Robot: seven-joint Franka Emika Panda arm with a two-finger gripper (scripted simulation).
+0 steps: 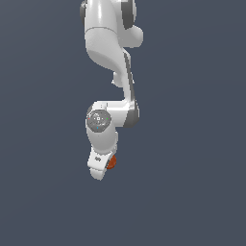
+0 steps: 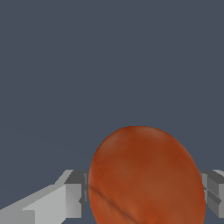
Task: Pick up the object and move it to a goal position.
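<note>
1. Gripper point(image 1: 102, 169): white, pointing down at the arm's end; its fingers point(image 2: 70, 192) press both flanks of the ball, clamped on it.
2. Ball point(image 1: 111, 163): orange-red, mottled, seated between the jaws, peeking out toward the exterior view's right.
3. Step judged: carry to goal. Advise steady grip and slow travel; a round body may slip.
4. Surroundings: uniform dark grey-blue ground; no goal marker visible.
</note>
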